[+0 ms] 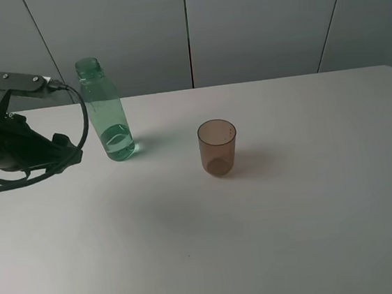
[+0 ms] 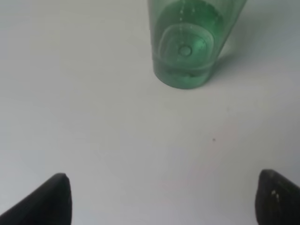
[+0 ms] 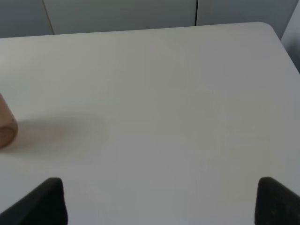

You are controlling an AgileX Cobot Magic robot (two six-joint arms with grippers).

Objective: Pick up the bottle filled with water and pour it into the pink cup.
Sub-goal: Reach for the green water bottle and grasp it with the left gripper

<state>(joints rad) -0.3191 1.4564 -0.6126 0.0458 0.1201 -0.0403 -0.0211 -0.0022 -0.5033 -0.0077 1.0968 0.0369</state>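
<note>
The green transparent bottle (image 1: 107,111) stands upright on the white table, uncapped, with a little water at its base. The pink cup (image 1: 218,147) stands upright to its right, apart from it. My left gripper (image 2: 161,199) is open and empty; its arm (image 1: 13,141) sits just left of the bottle. The left wrist view shows the bottle's base (image 2: 187,51) ahead of the spread fingertips (image 2: 54,199). My right gripper (image 3: 159,201) is open and empty; it is outside the exterior high view. The right wrist view shows only the cup's edge (image 3: 7,126).
The white table (image 1: 262,238) spreads wide around both objects. Grey wall panels (image 1: 253,21) stand behind its far edge. The table's far right corner shows in the right wrist view (image 3: 274,33).
</note>
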